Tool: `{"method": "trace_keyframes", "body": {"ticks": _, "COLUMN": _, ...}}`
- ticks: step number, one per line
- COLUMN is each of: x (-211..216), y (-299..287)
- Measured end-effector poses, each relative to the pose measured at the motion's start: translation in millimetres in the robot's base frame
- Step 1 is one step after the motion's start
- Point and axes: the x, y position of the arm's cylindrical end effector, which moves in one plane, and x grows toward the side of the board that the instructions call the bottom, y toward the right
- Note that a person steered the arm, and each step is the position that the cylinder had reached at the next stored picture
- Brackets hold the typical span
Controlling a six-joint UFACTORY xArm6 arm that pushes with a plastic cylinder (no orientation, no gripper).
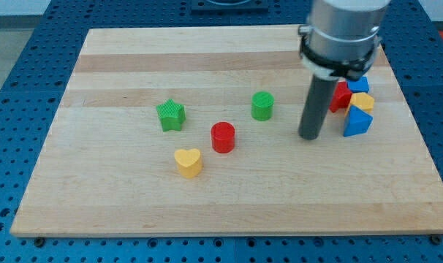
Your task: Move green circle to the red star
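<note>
Eight blocks lie on the worktop (229, 193), a pale wooden board set on a blue perforated surface. My tip (309, 136) rests on the wood at the view's right of centre, at the end of a straight dark rod hanging from the grey arm housing near the view's top. This tool is a plain rod with nothing to spread or pinch, so it holds nothing.

Toward the view's left of the tip, apart from it, stands the green circle (262, 106), upright, touching no other block. Further toward the view's left and lower sits the red circle (223, 137), near the green circle but not touching it. Below and to the left of that is the yellow heart (188, 162). The green star (171, 115) lies left of both circles, also alone.

Just to the view's right of the rod is a tight cluster. The red star (341, 97) shows partly behind the rod, its shape hard to make out. Beside it sit a yellow block (362, 101), a blue triangle (357, 122) below, and another blue block (360, 84) above, mostly in view by the arm. These four look to be touching or nearly so. The tip stands between the green circle and this cluster, nearer the cluster.
</note>
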Motion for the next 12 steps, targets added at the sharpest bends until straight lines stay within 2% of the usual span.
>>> {"method": "trace_keyframes", "body": {"ticks": 2, "x": -16.7, "y": -91.1}}
{"method": "trace_keyframes", "body": {"ticks": 3, "x": -35.8, "y": -106.1}}
{"method": "trace_keyframes", "body": {"ticks": 6, "x": -56.8, "y": -81.2}}
{"method": "trace_keyframes", "body": {"ticks": 9, "x": -32.5, "y": -41.1}}
{"method": "trace_keyframes", "body": {"ticks": 12, "x": -76.2, "y": -6.9}}
